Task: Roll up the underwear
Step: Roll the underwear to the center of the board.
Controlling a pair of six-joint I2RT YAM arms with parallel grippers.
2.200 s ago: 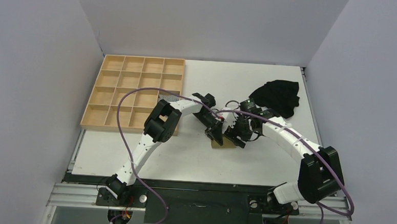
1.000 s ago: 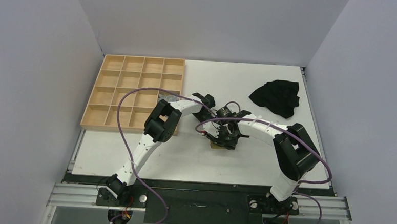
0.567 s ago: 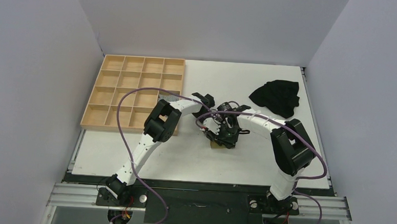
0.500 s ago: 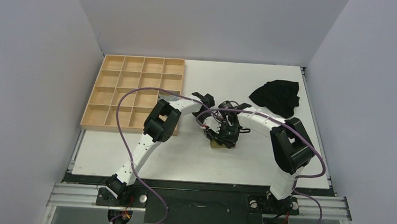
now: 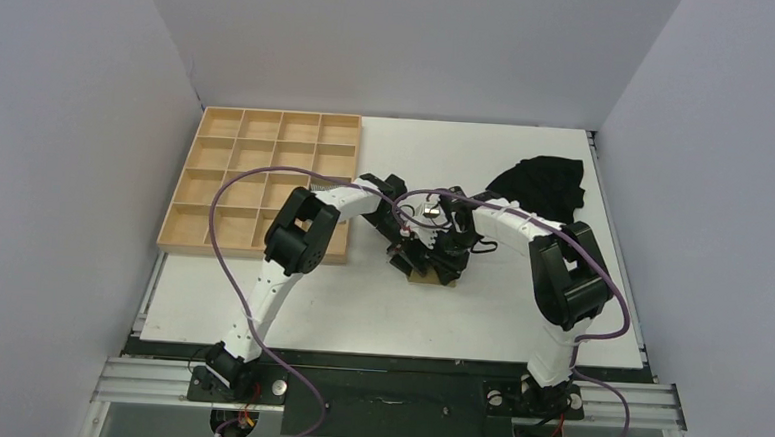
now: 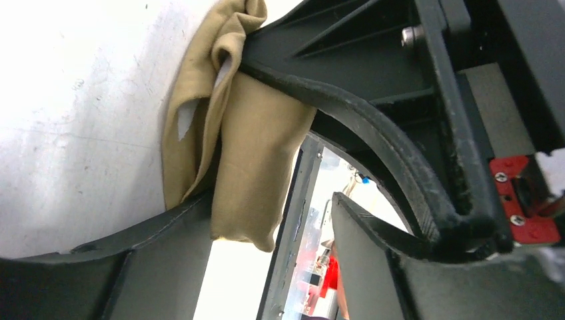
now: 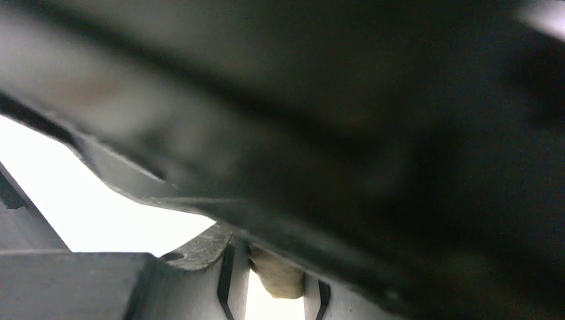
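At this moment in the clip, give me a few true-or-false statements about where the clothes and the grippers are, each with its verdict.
1. The black garment lies on the far right part of the table. True.
2. The underwear sits inside a compartment of the wooden tray. False: it is on the table to the right of the tray, under the two grippers.
3. The left gripper and the right gripper meet at the underwear near the middle of the table. True.
4. The underwear is spread out flat. False: the left wrist view shows it bunched into folds, with a bit of pale panel showing.
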